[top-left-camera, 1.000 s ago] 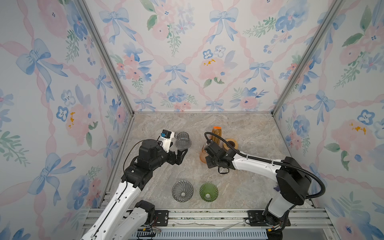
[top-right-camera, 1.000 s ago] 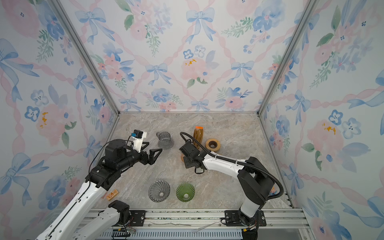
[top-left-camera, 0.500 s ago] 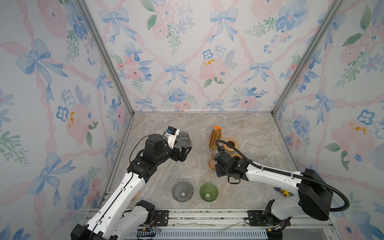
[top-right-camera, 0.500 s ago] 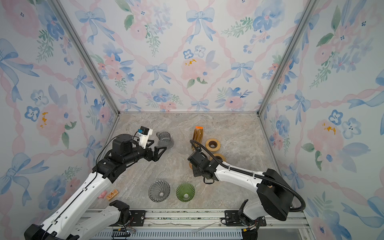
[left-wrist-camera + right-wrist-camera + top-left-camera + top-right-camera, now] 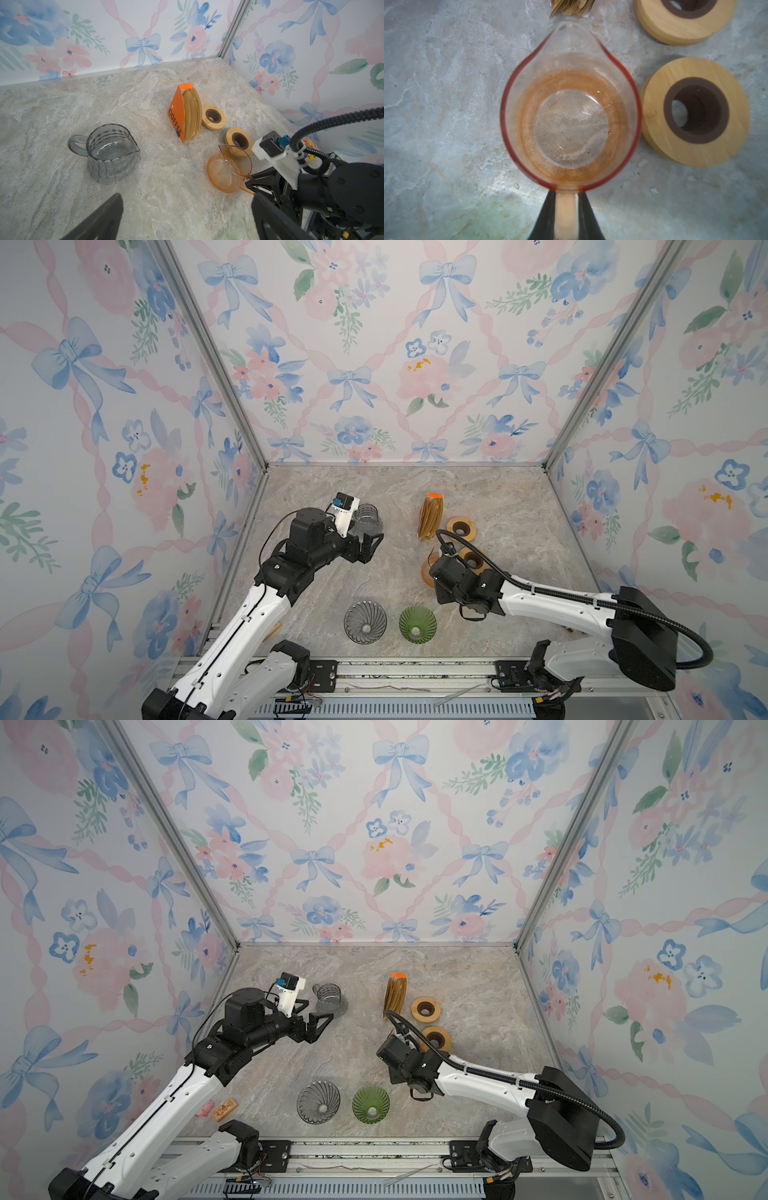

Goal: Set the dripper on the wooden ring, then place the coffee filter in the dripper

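Orange carafe (image 5: 571, 116) pulled nearer; two carafes (image 5: 112, 153), two drippers (image 5: 365, 621), two rings (image 5: 214, 117).

- Grey-beige veined stone-look tabletop (image 5: 62, 99): smooth, with a faint sheen.
- Orange-tinted clear glass-like pitcher (image 5: 571, 124): glossy, smooth wall.
- Smoky grey clear pitcher (image 5: 112, 153): glossy, ribbed wall.
- Round light wooden rings (image 5: 653, 108): matt, fine grain, with dark brown matt liners in their holes.
- Brown paper coffee filters (image 5: 193, 112): matt, in an orange card sleeve (image 5: 176, 110).
- Smoky grey ribbed dripper (image 5: 365, 621) and green ribbed dripper (image 5: 417, 624): translucent, shiny.
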`<action>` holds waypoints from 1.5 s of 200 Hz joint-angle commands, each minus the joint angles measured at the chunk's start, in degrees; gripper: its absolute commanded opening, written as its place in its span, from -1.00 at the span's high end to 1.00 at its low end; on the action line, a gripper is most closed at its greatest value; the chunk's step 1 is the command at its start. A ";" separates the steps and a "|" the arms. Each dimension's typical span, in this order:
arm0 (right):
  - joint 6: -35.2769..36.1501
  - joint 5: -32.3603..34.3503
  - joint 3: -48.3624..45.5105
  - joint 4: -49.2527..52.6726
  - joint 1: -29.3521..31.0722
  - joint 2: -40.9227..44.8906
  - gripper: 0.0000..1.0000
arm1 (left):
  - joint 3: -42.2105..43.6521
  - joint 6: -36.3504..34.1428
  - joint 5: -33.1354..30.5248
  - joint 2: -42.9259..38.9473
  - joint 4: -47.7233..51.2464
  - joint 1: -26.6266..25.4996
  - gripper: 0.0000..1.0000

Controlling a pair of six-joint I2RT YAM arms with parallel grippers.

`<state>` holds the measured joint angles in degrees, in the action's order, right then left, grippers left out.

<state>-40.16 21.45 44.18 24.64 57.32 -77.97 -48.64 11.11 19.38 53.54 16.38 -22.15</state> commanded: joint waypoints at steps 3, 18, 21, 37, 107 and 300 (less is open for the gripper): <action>-2.45 2.32 -1.28 1.04 1.37 1.87 0.74 | 0.99 -0.39 0.16 -0.40 -0.86 -0.21 -0.96; -2.76 2.37 -1.95 0.91 1.53 2.27 0.73 | 1.01 -0.39 0.21 -0.23 -0.91 -0.21 -0.96; -2.84 2.37 -2.05 0.82 1.54 2.25 0.73 | 1.01 -0.39 0.22 -0.24 -0.90 -0.20 -0.96; -3.24 2.37 -2.50 0.65 1.65 2.29 0.71 | 1.01 -0.30 0.22 -0.12 -0.84 -0.21 -0.96; -3.67 2.41 -3.07 -0.12 1.61 2.16 0.58 | 0.96 -0.44 0.45 0.42 -0.77 -0.09 -0.96; 1.93 -9.91 -6.51 3.14 -14.69 28.69 -0.93 | 0.17 12.72 -14.89 6.30 2.85 -6.00 -0.96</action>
<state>-40.64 17.89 40.27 26.33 48.23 -52.88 -48.23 18.37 7.20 60.38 17.85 -26.46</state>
